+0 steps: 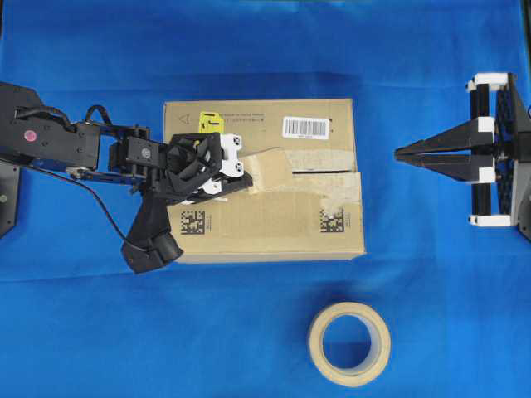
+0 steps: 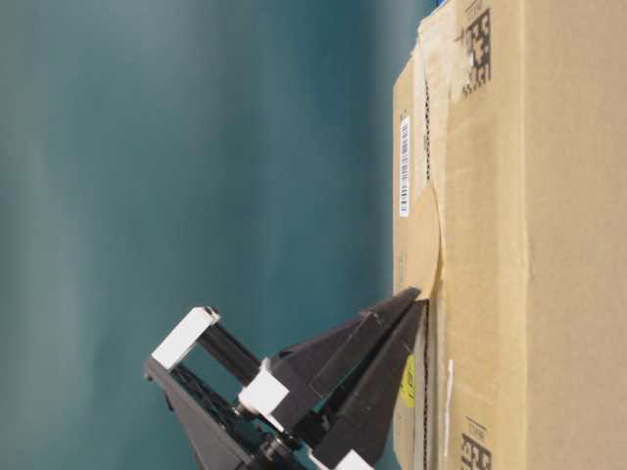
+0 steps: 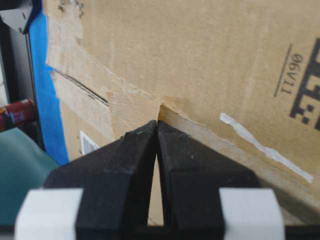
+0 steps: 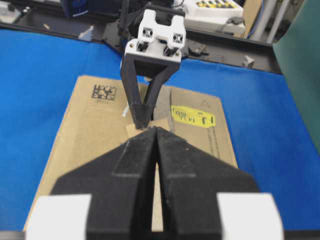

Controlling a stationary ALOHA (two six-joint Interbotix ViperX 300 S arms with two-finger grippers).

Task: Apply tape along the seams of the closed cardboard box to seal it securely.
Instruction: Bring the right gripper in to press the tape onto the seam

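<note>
While the cardboard box (image 1: 264,181) lies flat in the middle of the blue counter (image 1: 99,332), we see little else around it: a beige ring-shaped roll of tape (image 1: 349,343) lies flat near the box's lower right corner, well apart from both arms and blocking nothing. The box's long axis runs left to right in the overhead view, and the seam (image 1: 325,172) runs the same way down its top, a thin dark slit edged with pale, wrinkled old tape (image 1: 332,192). A yellow sticker (image 1: 210,122) and a white barcode label (image 1: 305,127) sit on the far flap, two square codes on the near one.

Our left tool (image 1: 251,179) reaches over the box's left end, jaws pressed together, tips down at the seam. The short tan piece of tape (image 1: 272,167) lies just ahead of those tips, across the seam and tilted a little against it. From the left wrist view the tips appear to pinch its edge, though we cannot be sure. The arm covers the seam's left stretch.

Our right tool (image 1: 398,154) hangs off the box's right end, jaws together and gripping nothing, pointing level toward the box.
</note>
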